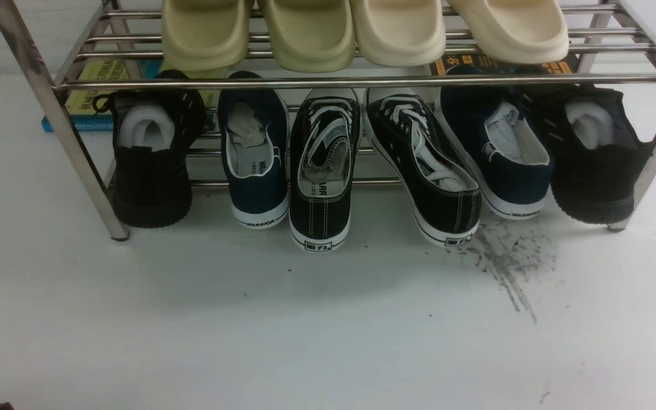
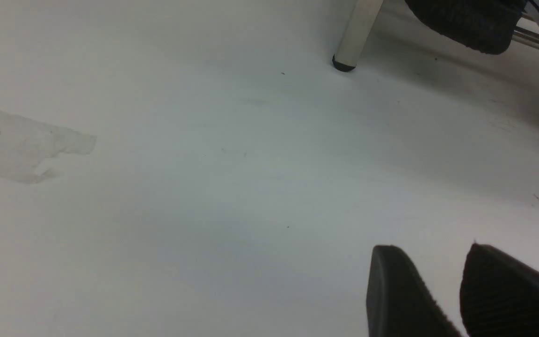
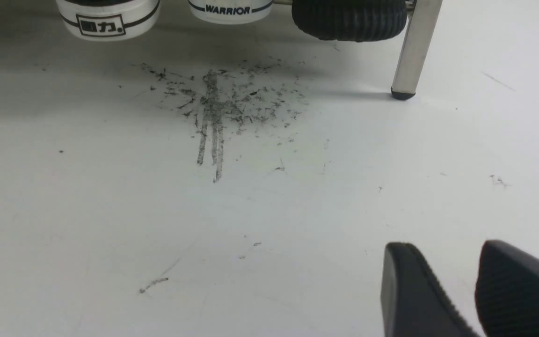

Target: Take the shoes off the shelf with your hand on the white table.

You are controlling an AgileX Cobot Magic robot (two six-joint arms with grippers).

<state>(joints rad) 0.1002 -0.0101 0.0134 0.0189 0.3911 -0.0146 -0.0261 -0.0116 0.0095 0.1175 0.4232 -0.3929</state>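
Note:
The shoes, two black canvas sneakers with white laces, stand side by side in the middle of the lower tier of the chrome shelf [image 1: 362, 81]: the left one [image 1: 322, 171] straight, the right one [image 1: 425, 171] angled, heels toward me over the white table [image 1: 305, 330]. One sneaker heel [image 3: 108, 21] shows in the right wrist view. My left gripper [image 2: 431, 248] hovers open over bare table, well short of the shelf's left leg [image 2: 356, 32]. My right gripper [image 3: 442, 245] is open too, near the scuff streaks [image 3: 213, 107]. Neither gripper holds anything, and only the tip of the left one shows in the front view.
Navy WARRIOR slip-ons [image 1: 254, 159] [image 1: 504, 154] flank the sneakers, and black knit shoes [image 1: 151, 159] [image 1: 590, 154] stand at both ends. Several cream slippers [image 1: 311, 34] fill the top tier. Books [image 1: 94, 91] lie behind the shelf. The shelf's right leg [image 3: 412, 51] stands ahead of my right gripper.

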